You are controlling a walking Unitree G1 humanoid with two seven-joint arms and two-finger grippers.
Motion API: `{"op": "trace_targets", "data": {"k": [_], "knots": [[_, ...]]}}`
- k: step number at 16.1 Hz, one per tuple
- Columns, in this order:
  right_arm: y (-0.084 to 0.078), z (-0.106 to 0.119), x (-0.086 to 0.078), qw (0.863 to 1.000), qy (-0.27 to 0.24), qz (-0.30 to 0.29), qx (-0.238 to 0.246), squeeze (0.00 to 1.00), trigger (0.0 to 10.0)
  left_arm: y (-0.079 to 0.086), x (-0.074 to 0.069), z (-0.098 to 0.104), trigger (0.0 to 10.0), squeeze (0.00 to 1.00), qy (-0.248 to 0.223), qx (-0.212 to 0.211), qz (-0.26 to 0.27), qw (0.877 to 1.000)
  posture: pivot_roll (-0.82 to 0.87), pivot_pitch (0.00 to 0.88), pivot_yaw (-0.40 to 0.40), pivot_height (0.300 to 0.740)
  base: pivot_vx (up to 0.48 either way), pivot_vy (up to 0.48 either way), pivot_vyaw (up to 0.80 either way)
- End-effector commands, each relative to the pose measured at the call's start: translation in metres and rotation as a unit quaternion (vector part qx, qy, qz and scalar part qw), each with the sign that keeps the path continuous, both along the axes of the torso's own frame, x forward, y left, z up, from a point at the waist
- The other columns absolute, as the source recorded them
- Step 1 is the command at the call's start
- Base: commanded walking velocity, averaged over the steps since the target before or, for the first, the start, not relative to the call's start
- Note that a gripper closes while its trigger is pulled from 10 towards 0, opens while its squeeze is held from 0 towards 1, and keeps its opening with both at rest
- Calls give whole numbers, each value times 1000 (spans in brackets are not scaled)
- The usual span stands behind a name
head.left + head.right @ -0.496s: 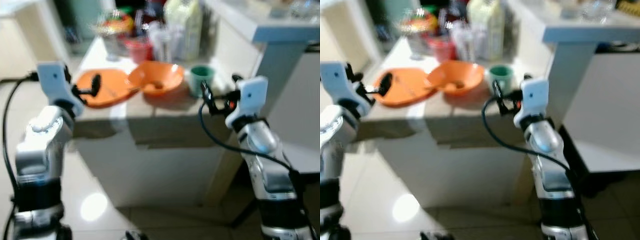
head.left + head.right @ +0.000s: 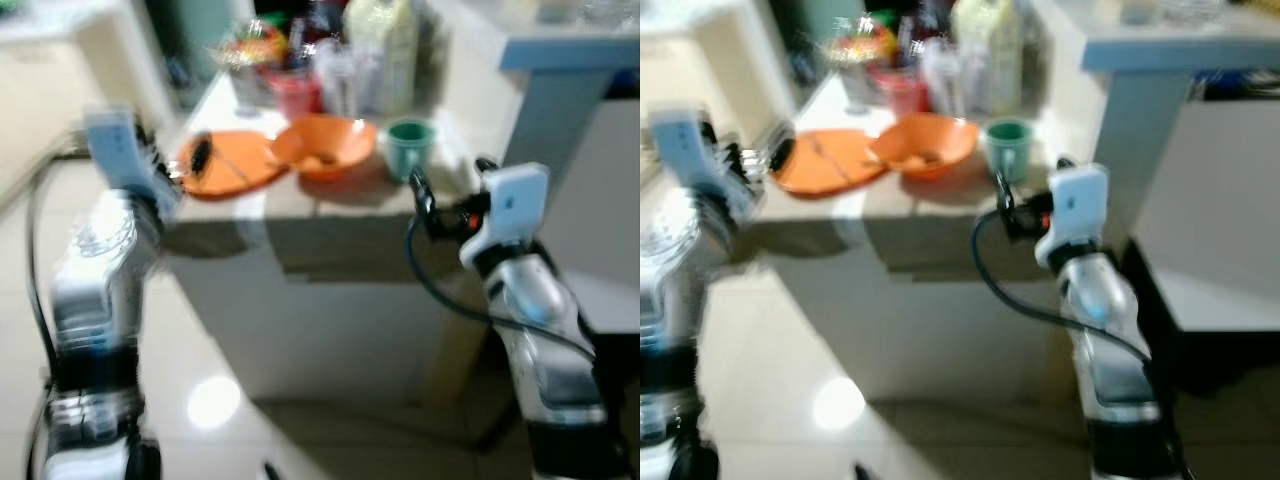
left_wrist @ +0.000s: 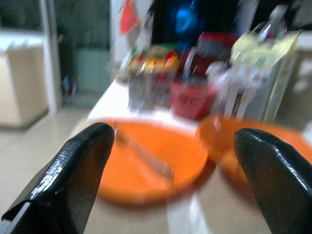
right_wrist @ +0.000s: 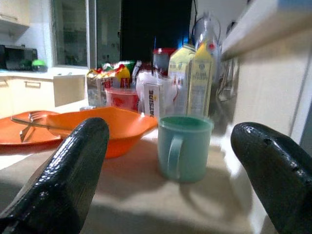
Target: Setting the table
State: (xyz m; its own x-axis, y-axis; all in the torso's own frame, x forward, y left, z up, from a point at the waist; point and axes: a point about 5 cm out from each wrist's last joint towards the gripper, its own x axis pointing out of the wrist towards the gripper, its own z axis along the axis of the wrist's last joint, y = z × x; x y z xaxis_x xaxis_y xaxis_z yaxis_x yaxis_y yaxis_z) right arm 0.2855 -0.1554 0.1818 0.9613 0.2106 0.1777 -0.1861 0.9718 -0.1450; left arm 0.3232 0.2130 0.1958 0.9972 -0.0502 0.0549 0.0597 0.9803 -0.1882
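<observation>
An orange plate (image 2: 228, 166) with cutlery (image 3: 146, 158) on it lies at the near left of a pale counter (image 2: 340, 215). Beside it stands an orange bowl (image 2: 325, 148), and right of that a green mug (image 2: 408, 146). My left gripper (image 2: 196, 160) is raised at the plate's left edge, its fingers (image 3: 73, 165) spread wide with nothing between them. My right gripper (image 2: 420, 195) hovers at the counter's front edge just before the mug (image 4: 184, 147), open and empty.
Bottles, cartons, a red container (image 2: 293, 95) and packets crowd the back of the counter. A tall white ledge (image 2: 560, 60) rises on the right, close to my right arm. Glossy tiled floor (image 2: 200, 400) lies below.
The whole view has shifted and blurred, so the camera has moved. Both grippers stay raised before the counter, open as before.
</observation>
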Motion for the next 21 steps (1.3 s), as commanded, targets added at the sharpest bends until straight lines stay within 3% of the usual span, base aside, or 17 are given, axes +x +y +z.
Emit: {"op": "trace_targets", "data": {"k": [1,4,6,13,21], "knots": [[-2,-10,-5,1000,12,2,-16,0,10000,1,-9,-9,10000,0,8,-14,10,1000,-198,3,87,740,0,0,0],[-6,-25,-14,999,33,4,-21,0,10000,-6,-47,-50,10000,0,36,6,11,999,-177,9,81,740,0,0,0],[0,-26,-12,999,33,13,-17,0,10000,-7,-59,-63,10000,0,44,11,11,999,-163,7,77,740,0,0,0],[4,-28,-8,999,28,18,-8,0,10000,-5,-55,-49,10000,0,18,15,25,999,-158,0,77,740,0,0,0],[6,-31,-5,999,31,18,-12,0,10000,-17,-47,-45,10000,0,11,17,12,1000,-163,1,78,740,358,224,-227]]}}
